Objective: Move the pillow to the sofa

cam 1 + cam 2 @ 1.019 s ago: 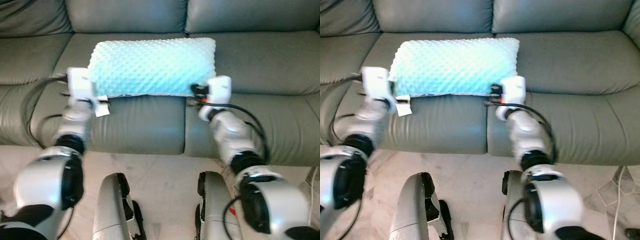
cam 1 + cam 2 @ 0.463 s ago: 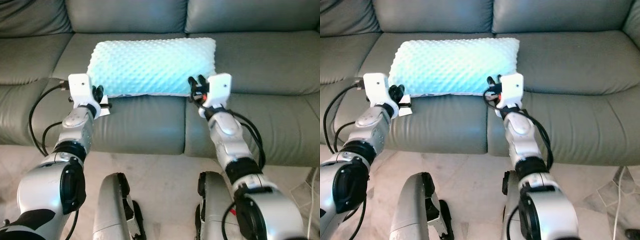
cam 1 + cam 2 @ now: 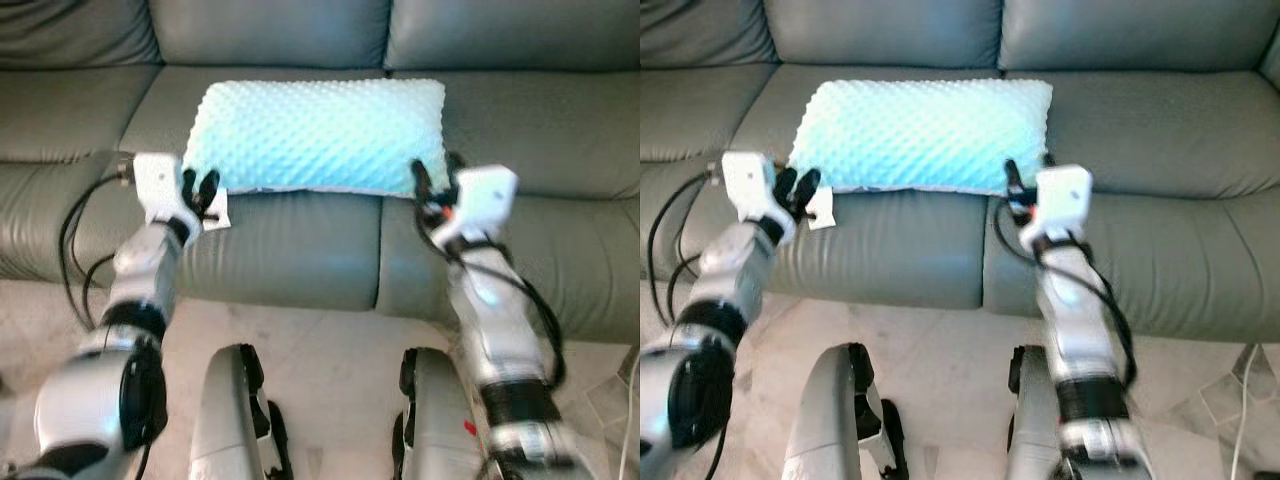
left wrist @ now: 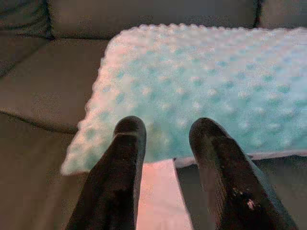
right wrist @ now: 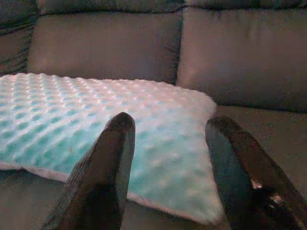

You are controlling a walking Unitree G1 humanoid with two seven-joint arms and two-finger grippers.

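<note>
The pillow point(image 3: 316, 136), pale blue with a dotted texture, is seen lying flat on the seat cushions of the grey sofa point(image 3: 520, 130), across the seam between two cushions.

The left gripper point(image 3: 200, 185) is held just in front of the pillow's near left corner. Its fingers point(image 4: 125, 158) are spread apart, with nothing between them. A white tag point(image 4: 158, 196) is seen below the gap between the fingers, at the pillow's front edge.

The right gripper point(image 3: 435, 180) is placed at the pillow's near right corner. Its fingers point(image 5: 112, 163) are also parted and empty, and the corner of the pillow is seen just beyond them. Whether either gripper touches the fabric cannot be told.

Both arms are slightly blurred in the head views. A pale tiled floor point(image 3: 330, 335) lies beneath the arms, before the sofa front.
</note>
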